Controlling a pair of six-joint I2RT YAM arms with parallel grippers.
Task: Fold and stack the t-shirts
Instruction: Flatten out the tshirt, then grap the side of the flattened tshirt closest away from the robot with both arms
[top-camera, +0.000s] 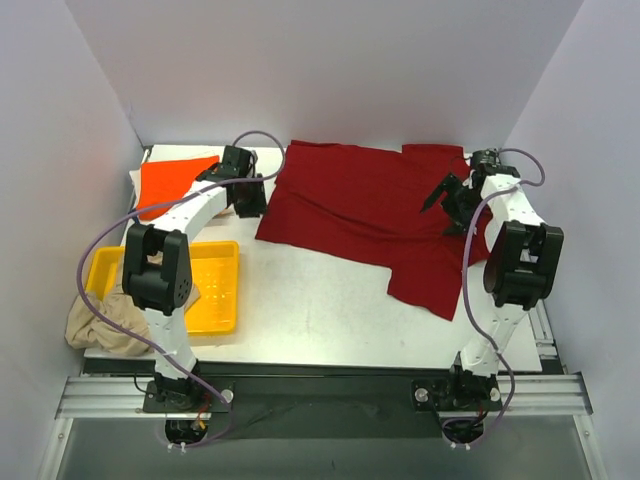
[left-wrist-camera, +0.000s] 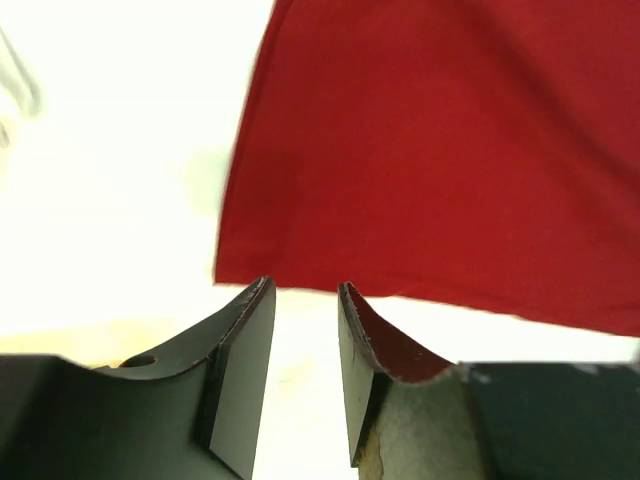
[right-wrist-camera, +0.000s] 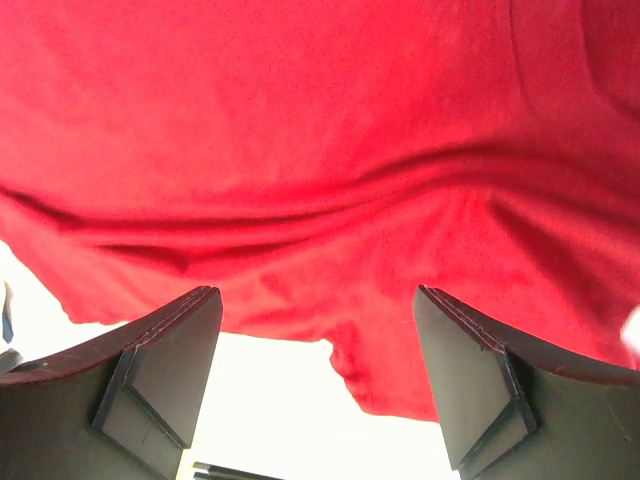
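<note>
Dark red soft cotton short-sleeved t-shirt (top-camera: 370, 215) lies spread on white counter (top-camera: 320, 300), mid to back right, one part reaching toward the near-right side. Cloth has a few low wrinkles, seen in right wrist view (right-wrist-camera: 320, 150).

L gripper (top-camera: 252, 200) sits at the shirt's left edge. In L wrist view its fingers (left-wrist-camera: 305, 330) stand a narrow gap apart w/ nothing btwn them, bare counter showing through. The red cloth (left-wrist-camera: 450, 150) starts just ahead of the tips.

R gripper (top-camera: 440, 195) is over the shirt's right part, near the back. Its fingers (right-wrist-camera: 318, 340) are spread wide, nothing held, red cloth filling the view beyond them. The tips are above the fabric.

Bright orange folded t-shirt (top-camera: 170, 182) is at back-left corner, just beside L gripper's wrist.

Beige crumpled cloth t-shirt (top-camera: 105, 320) hangs at near-left counter edge, partly against the yellow rectangular plastic tray (top-camera: 215, 290), which sits near-left, close to the red shirt.
</note>
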